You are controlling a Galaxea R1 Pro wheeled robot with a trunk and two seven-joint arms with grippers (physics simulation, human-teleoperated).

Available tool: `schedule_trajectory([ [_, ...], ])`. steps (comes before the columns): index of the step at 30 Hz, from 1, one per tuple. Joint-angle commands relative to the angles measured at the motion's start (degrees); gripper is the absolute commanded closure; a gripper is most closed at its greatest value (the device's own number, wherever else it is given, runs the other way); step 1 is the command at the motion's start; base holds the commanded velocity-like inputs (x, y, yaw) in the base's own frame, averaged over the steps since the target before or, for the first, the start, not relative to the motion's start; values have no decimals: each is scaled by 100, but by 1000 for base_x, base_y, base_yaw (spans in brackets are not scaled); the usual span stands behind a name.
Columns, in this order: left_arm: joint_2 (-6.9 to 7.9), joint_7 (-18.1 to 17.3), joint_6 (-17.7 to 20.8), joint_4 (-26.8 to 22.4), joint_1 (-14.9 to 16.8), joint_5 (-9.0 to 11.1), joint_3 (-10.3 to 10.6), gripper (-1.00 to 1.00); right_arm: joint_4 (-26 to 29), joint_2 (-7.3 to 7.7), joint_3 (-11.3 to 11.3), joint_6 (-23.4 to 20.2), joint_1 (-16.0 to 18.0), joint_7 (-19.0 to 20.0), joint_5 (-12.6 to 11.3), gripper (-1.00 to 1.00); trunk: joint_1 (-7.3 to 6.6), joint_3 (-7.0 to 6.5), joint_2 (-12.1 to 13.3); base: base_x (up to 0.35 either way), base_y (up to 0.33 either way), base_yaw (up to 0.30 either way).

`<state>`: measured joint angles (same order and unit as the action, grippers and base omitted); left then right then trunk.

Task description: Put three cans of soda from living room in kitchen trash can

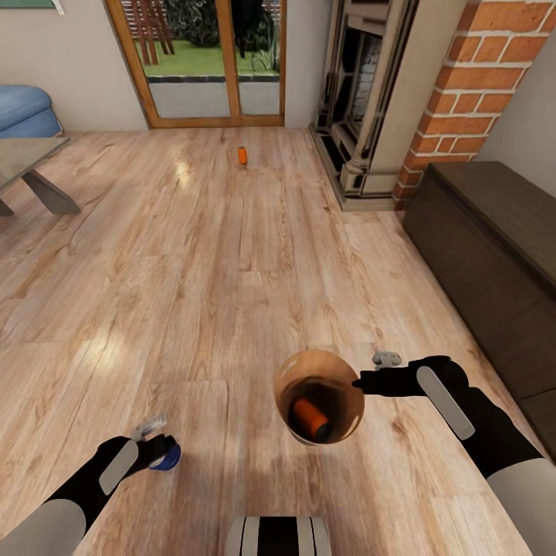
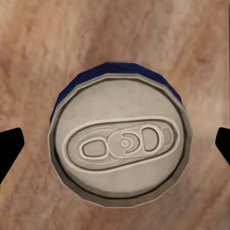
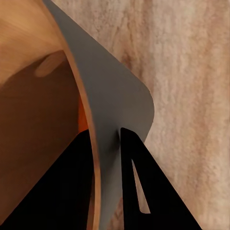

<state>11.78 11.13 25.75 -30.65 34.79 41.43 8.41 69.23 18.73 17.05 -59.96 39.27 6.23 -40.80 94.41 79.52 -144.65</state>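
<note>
Room: we are standing on the living room's wood floor [image 1: 232,255].
Right gripper [image 3: 108,139]: pinching the tash can [image 1: 318,395] wall; one orange can [image 1: 310,417] lying inside.
Left gripper [image 1: 158,448]: fingers flanking the blue can [image 2: 120,139]; grip unconfirmed.
Remaining: third can [image 1: 242,155] waiting near the doors.
Next, we judge: dropping blue into the bin.
Writing: we are reading none.

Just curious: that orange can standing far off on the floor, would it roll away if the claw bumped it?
Probably. The orange can stands upright, narrow and tall, so a nudge could tip it. Once on its round side, it would likely roll on the smooth wood floor. It looks small, probably light.
</note>
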Motion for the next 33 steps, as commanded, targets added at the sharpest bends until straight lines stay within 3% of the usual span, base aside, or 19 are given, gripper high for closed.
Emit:
schedule_trajectory([
  [1,0,1,-32,2,0,-1,1,-100,3,-1,0,-4,1,27,-200,100,0,0,0,0,0,0],
  [17,0,-4,-157,58,-3,-4,-3,-100,79,-1,0,-4,1,27,-200,100,0,0,0,0,0,0],
  [18,0,-5,-157,58,-3,-4,-1,100,88,-1,0,-4,1,27,-200,100,0,0,0,0,0,0],
  [29,-1,-18,-201,48,-6,10,1,100,121,0,0,-4,1,27,-200,100,0,0,0,0,0,0],
  [33,5,-193,-208,-47,-32,20,-36,100,117,-1,0,-4,1,27,-200,100,-3,-22,1,0,0,0],
])
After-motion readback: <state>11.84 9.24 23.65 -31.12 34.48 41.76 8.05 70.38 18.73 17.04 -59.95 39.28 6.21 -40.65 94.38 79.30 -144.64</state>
